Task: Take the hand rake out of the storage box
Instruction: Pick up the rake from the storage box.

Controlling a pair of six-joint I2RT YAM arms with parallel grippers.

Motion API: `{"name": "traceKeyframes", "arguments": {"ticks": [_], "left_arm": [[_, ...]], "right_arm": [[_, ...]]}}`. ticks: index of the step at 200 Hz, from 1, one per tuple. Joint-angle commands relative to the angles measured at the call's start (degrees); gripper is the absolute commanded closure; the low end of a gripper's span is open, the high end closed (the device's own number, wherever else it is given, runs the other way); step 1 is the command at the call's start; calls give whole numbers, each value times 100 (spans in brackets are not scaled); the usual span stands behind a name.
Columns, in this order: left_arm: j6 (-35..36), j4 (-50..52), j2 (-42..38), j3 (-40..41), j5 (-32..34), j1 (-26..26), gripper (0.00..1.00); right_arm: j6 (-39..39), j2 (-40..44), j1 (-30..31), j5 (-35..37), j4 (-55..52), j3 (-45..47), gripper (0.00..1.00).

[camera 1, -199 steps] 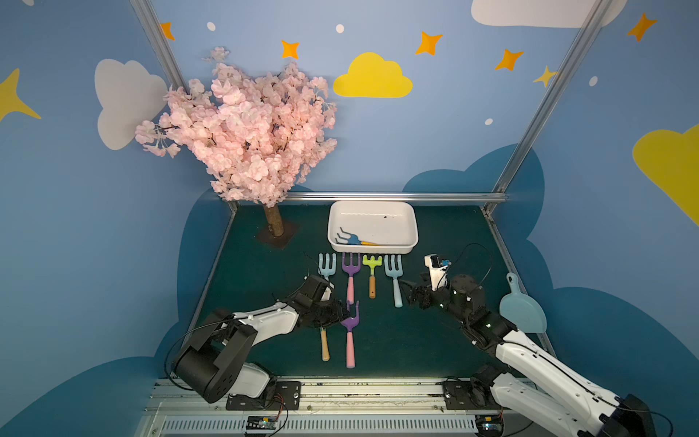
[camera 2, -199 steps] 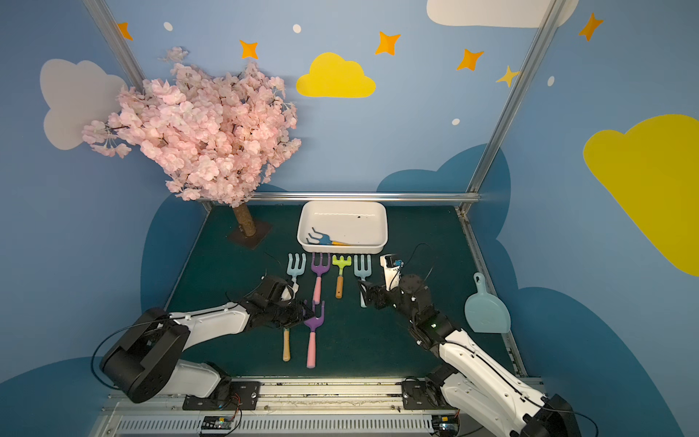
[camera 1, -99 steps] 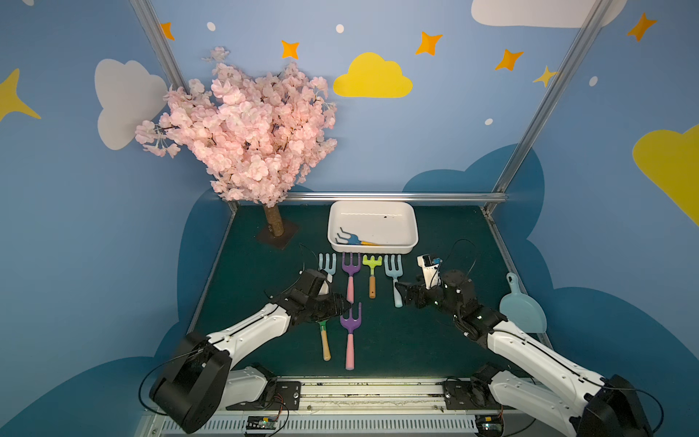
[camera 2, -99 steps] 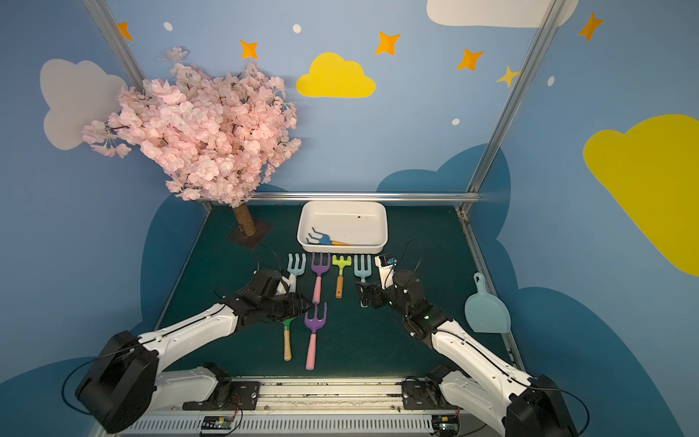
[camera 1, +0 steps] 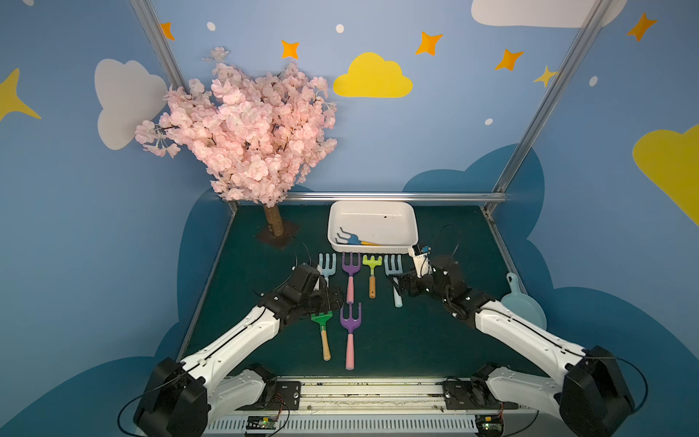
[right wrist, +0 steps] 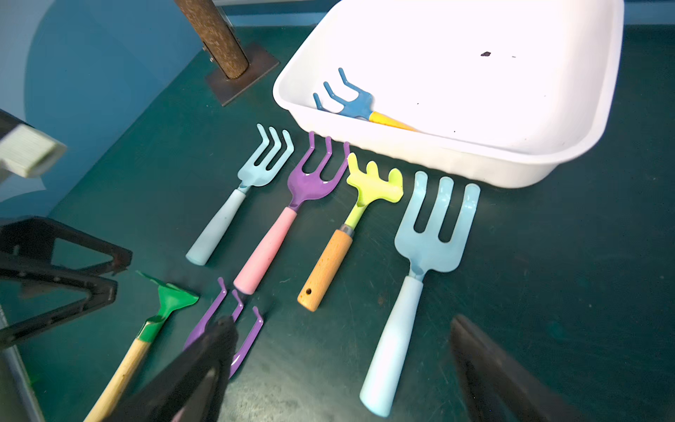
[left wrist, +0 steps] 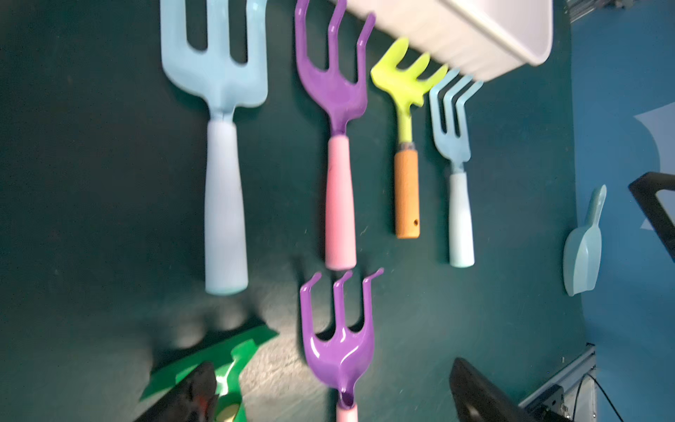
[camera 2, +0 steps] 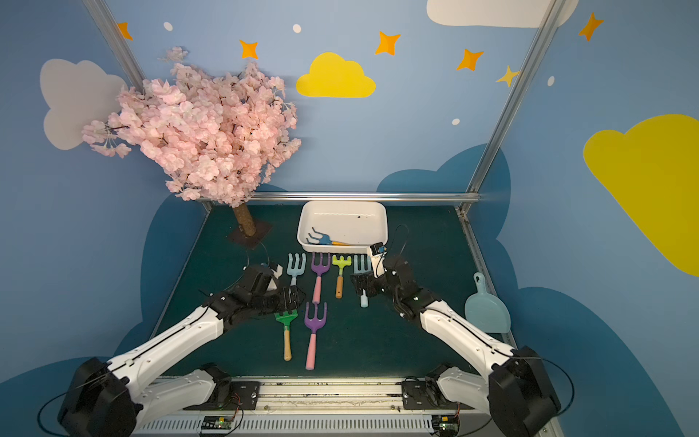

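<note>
One shallow, glossy white plastic storage box (camera 1: 382, 227) holds one hand rake (right wrist: 356, 104) with blue hooked tines and a yellow handle. It lies ahead of the right gripper (right wrist: 341, 321), well clear of it. Six other rakes (camera 1: 350, 287) lie flat near both grippers: two purple, two pale blue, one lime, one green. The left gripper (left wrist: 332, 365) and the right alike gape wide, holding nothing.

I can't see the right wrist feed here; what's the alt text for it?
A blue hand rake with a yellow handle lies inside the white storage box, near the wall facing the tools. Outside, four colourful toy garden tools lie in a row on the green mat, heads toward the box. The right gripper is open, holding nothing.
</note>
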State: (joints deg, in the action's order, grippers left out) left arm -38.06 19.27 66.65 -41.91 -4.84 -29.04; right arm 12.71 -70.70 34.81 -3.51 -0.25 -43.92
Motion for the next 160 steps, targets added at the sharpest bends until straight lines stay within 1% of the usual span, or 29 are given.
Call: {"name": "traceKeyframes", "arguments": {"ticks": [1,36,44,54,68,77,80,91,98,117,125,135,138,144,160], "left_arm": [[409,-329,429,-534,150,264,0],[926,-684,1581,-1707,171,683,0],[1105,-800,1937,-2004,34,796,0],[1328,-883,2457,-2429,-289,955,0],[1289,-335,3274,-3373,-553,1208,0],[1247,30,3746,-3960,-808,1363,0],[1216,158,3870,-4151,-1003,1401,0],[1102,426,4237,-4626,-1335,1517,0],[1042,515,4381,-4812,-1466,1562,0],[995,1133,4728,-5456,-1347,1564,0],[1070,1458,4950,-5826,-1120,1500,0],[1265,1923,5304,-6461,-905,1403,4],[1311,2078,5442,-6669,-890,1379,6],[1436,2421,5731,-7143,-654,1316,10],[1754,3309,6545,-8593,-487,1144,28]], "right_arm": [[-364,-591,-42,328,-395,-761,6],[-735,-1631,-164,412,-352,-1683,7],[-720,-1804,-177,457,-366,-1826,9],[-789,-2010,-176,521,-267,-1909,13],[-779,-2298,-206,740,-165,-2092,17],[-773,-2541,-227,777,-321,-2391,19],[-766,-2610,-222,781,-409,-2498,19],[-636,-2860,-237,929,-854,-2965,19],[-552,-2994,-252,862,-1146,-3226,19],[-363,-3255,-246,868,-1991,-3910,16],[-340,-3302,-252,836,-2304,-4123,16],[-266,-3327,-262,922,-2651,-4390,14],[-227,-3328,-270,941,-2735,-4449,13],[-185,-3321,-296,957,-2889,-4564,13],[-132,-3268,-350,1014,-3201,-4799,12]]}}
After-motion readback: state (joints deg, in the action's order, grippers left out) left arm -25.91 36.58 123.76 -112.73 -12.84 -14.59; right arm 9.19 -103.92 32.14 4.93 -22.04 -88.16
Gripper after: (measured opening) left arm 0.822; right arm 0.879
